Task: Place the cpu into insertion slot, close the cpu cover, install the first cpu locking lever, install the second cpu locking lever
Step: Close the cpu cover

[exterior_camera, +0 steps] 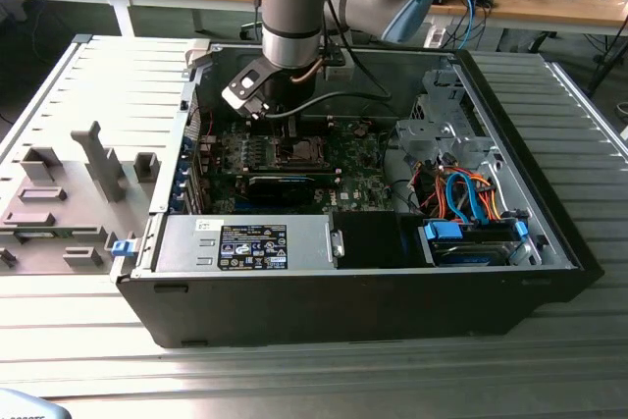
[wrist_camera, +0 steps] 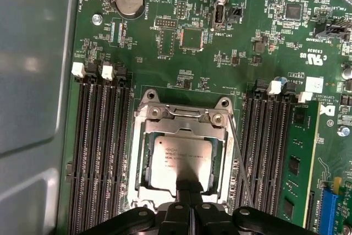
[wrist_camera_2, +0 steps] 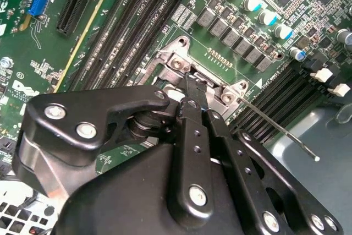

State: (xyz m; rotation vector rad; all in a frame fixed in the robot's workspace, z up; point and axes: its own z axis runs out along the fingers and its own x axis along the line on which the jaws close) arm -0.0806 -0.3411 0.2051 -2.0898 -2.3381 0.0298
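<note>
**Cpu seated, cover down, one lever loose**

My claw [wrist_camera: 190,184] has its fingers pressed together, with the tip down at the edge of the cpu [wrist_camera: 179,158]. The cpu lies print-up in the slot [exterior_camera: 294,151], and the cover [wrist_camera: 184,129] sits flat around it. A wire lever [wrist_camera: 241,163] angles free just beside the slot.

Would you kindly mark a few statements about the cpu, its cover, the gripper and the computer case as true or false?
1. The cpu lies in the insertion slot. True.
2. The cpu cover stands upright, swung away from the socket. False: in the first wrist view it lies down over the socket, framing the cpu.
3. The gripper hangs over the coin battery. False: its shut tip is at the socket's edge, by the cpu, well apart from the battery.
4. The computer case is open, with the board exposed. True.
</note>
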